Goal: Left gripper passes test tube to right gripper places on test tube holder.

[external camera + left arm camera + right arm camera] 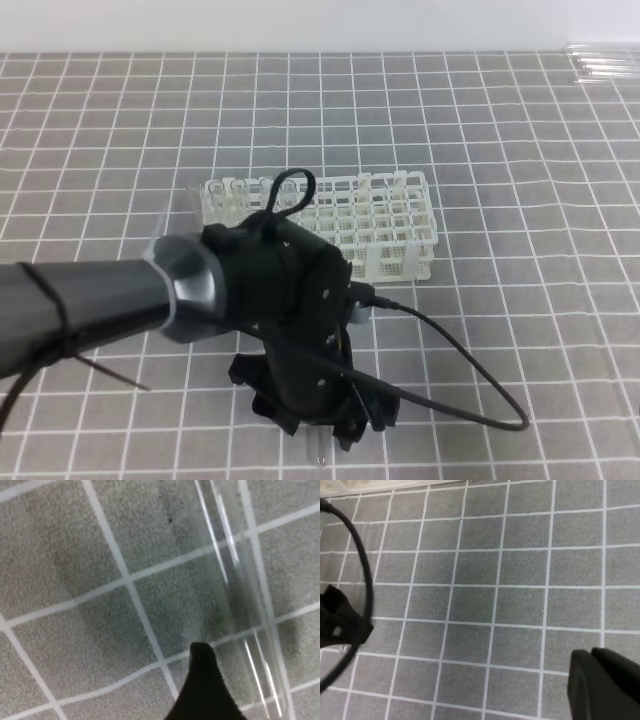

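Note:
My left gripper (pixel 320 425), a bulky black head with looping cables, hangs low over the grey gridded mat near the front edge, and its jaws are spread. The clear test tube (pixel 320 457) pokes out below it between the jaws. In the left wrist view the test tube (pixel 235 590) lies on the mat just right of one black fingertip (pixel 200 672), which does not grip it. The white test tube holder (pixel 400 235) stands behind the left gripper. My right gripper (pixel 592 680) shows only in its own wrist view, with its black jaws together over bare mat.
Several spare clear tubes (pixel 603 66) lie at the mat's far right corner. A black cable (pixel 470 375) loops from the left gripper onto the mat at the right. Clear tubes (pixel 235 190) stand in the holder's left end.

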{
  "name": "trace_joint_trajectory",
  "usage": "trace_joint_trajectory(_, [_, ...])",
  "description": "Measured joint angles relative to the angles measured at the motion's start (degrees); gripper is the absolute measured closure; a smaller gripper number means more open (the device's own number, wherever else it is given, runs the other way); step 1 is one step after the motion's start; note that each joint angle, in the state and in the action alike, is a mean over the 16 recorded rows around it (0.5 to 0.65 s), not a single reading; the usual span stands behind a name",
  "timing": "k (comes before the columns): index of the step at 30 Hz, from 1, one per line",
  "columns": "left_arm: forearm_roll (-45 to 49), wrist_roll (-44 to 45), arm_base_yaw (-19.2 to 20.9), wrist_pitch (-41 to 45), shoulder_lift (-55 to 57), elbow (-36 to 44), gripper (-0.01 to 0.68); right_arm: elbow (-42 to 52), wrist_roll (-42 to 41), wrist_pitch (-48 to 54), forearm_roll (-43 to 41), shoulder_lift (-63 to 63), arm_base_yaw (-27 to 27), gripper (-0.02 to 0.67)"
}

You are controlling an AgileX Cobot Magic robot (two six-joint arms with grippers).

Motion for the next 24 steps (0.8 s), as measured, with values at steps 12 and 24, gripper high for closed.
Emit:
trace_joint_trajectory(12, [2.6,0.1,0.0,1.0,2.3,-0.8,0.318,-0.1,0.0,-0.2,0.3,0.0,0.0,0.662])
trace_joint_trajectory(24, [4.5,0.8,0.0,1.7,2.4,-0.9,0.499,-0.1,0.0,-0.3,0.4,0.0,0.0,0.662])
